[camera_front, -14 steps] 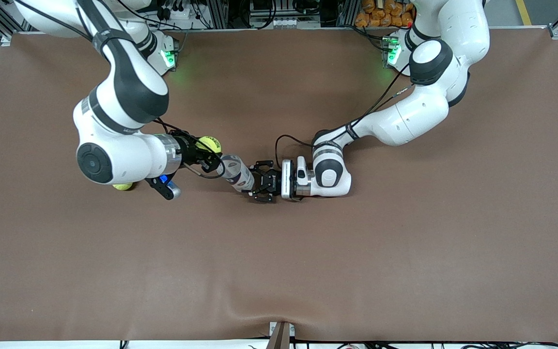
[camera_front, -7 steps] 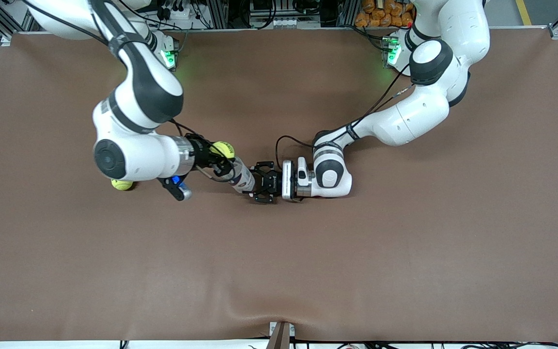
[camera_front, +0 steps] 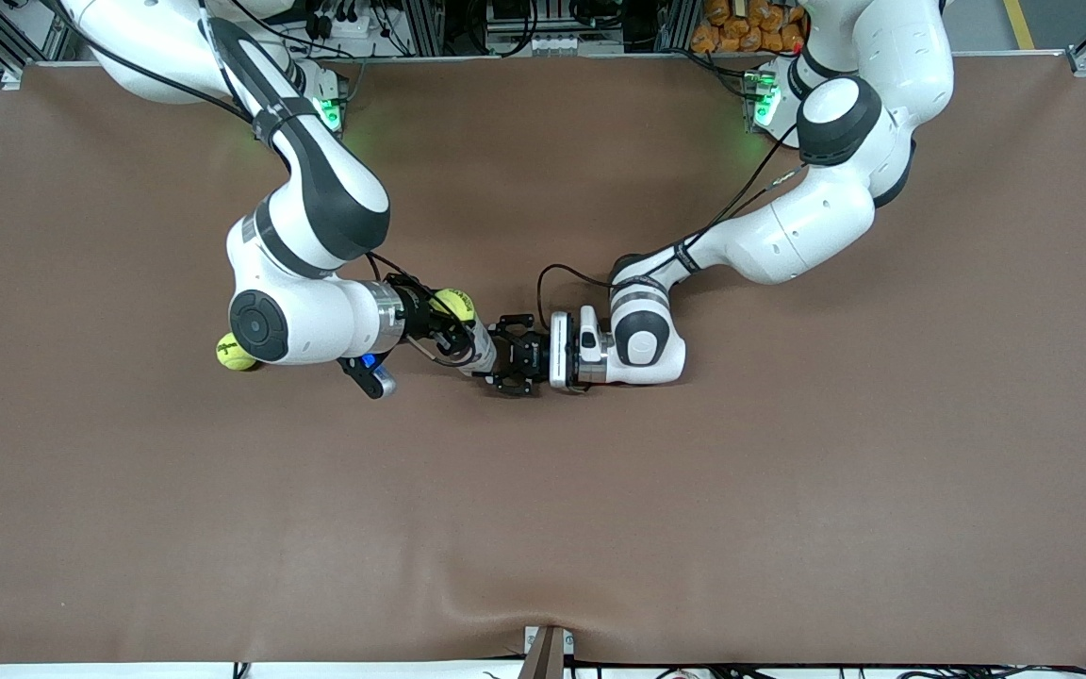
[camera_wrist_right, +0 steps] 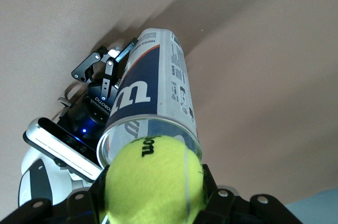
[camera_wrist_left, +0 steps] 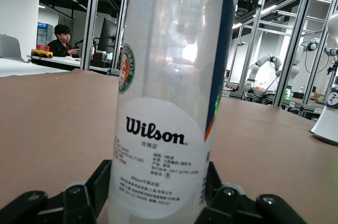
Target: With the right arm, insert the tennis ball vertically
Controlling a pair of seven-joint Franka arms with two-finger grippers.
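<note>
Both jaws clamped: right gripper [camera_front: 449, 321] on the tennis ball [camera_wrist_right: 153, 179], left gripper [camera_front: 505, 356] around the base of the upright can [camera_wrist_left: 169, 92]. I've got the ball over the can's open mouth, just off the rim. For a clean drop I'd centre it on the opening first, descend straight, release only once it's seated. From the front the right gripper hides the rim. A second ball [camera_front: 234, 353] sits half-hidden by the right arm.
</note>
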